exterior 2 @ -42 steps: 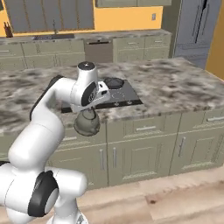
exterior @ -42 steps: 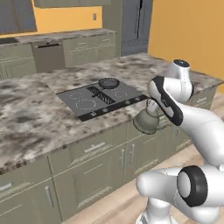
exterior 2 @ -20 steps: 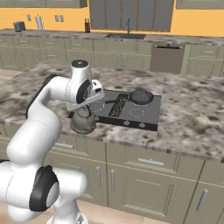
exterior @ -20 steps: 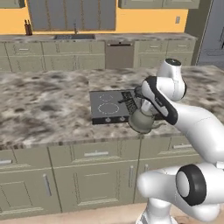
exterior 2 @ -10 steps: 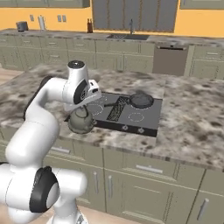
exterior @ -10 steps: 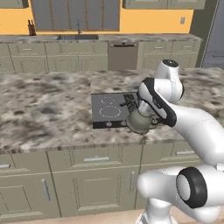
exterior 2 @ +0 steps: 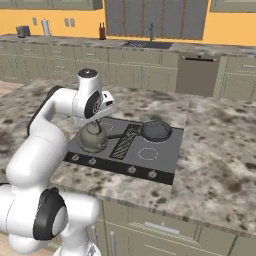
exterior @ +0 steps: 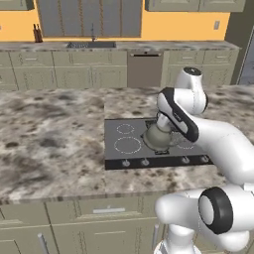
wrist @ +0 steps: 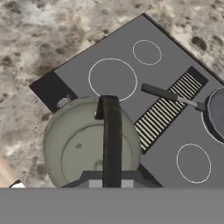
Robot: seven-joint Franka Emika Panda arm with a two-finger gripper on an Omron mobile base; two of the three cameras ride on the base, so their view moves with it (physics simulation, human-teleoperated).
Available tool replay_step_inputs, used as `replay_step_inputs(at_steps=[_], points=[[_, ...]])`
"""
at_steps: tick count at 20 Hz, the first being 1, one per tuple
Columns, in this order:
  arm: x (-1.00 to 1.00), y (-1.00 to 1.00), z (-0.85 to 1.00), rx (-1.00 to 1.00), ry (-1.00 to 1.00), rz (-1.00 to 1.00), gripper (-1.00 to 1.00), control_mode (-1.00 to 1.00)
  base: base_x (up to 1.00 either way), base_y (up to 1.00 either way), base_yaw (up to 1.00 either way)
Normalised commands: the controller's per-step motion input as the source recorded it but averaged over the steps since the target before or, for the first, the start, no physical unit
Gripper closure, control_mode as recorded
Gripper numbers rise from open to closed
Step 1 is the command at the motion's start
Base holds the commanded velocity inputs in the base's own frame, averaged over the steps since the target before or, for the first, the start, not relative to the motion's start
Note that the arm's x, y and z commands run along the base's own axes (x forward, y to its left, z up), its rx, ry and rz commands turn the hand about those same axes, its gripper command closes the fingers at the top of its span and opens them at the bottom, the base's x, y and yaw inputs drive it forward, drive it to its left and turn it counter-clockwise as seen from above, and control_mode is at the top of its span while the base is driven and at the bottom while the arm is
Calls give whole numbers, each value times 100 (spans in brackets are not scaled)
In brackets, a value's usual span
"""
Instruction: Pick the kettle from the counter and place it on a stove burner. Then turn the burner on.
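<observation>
- The kettle point(wrist: 92, 148) is carried directly beneath the gripper point(wrist: 111, 181), whose jaws are clamped together on the thin arched handle point(wrist: 111, 135); in the hand view the handle runs as a dark band straight across the middle of the lid.
- In the right base view the kettle point(exterior 2: 93, 138) hangs under the gripper point(exterior 2: 96, 121) above the near left corner of the cooktop point(exterior 2: 160, 160), just behind the front row of knobs point(exterior 2: 131, 170).
- In the left base view the kettle point(exterior: 158, 137) is seen over the middle of the cooktop point(exterior: 114, 158), to the right of the large ringed stove burner point(exterior: 127, 145). Whether its base touches the glass cannot be told.
- Compared with the view half a second ago, the kettle is placed further in over the cooktop; two seconds ago it was held at the counter point(exterior: 44, 149) front edge, clear of the cooktop. The base has also driven, so the whole scene is shifted.
- The spout direction cannot be told; the handle's long axis lies across the gripper's line of sight.
- Farther back, the frying pan point(exterior 2: 155, 131) is seated on the rear burner, its handle point(wrist: 168, 94) pointed towards the kettle.
</observation>
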Motion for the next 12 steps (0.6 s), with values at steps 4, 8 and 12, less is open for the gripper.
replay_step_inputs(at_steps=[4, 8, 12], points=[[0, 0, 0, 0, 0, 0, 100, 100, 1, -43, 5], [0, 0, 0, 0, 0, 0, 100, 100, 0, -8, 0], [12, 1, 0, 0, 0, 0, 100, -100, 0, 0, 0]])
